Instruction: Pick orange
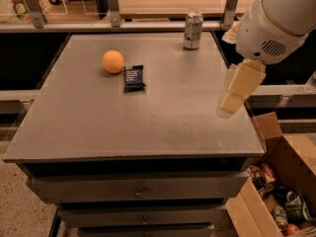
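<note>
Camera view: the gripper (228,104) hangs at the table's (148,127) right edge, and whether it is apart or together cannot be told. It should approach the orange (113,61) from above, avoiding the snack packet (134,77) just beside it.

1. The white, rounded plastic arm (279,19) fills the upper right corner of the view, slanting down to the left.
2. Its wrist end is a bulbous housing with a small vent grille on its lower face.
3. The pale cream blocky gripper (232,100) hangs below that housing at the right of the view, at mid-height, tilted down and slightly left.
</note>
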Motion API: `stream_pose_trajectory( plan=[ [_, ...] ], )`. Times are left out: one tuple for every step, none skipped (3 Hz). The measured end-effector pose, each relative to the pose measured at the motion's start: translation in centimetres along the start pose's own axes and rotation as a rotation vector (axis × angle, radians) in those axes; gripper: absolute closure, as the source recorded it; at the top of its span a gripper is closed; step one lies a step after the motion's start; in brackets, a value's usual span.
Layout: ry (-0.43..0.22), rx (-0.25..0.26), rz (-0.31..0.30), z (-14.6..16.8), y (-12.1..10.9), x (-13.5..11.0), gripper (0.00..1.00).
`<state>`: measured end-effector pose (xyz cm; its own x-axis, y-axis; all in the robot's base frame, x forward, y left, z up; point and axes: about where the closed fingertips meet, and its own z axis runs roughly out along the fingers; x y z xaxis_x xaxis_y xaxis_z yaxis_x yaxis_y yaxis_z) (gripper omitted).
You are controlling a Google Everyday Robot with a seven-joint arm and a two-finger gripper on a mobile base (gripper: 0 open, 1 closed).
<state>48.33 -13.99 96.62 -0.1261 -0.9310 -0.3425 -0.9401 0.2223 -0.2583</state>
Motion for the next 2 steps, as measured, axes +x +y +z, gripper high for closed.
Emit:
stream_pose_trajectory(
  plan=[
    [-0.058,-0.008,0.001,3.3,-0.9,-3.8,0.0],
    [-0.134,-0.015,0.026,6.6,-1.6,-7.5,0.0]
  ],
)
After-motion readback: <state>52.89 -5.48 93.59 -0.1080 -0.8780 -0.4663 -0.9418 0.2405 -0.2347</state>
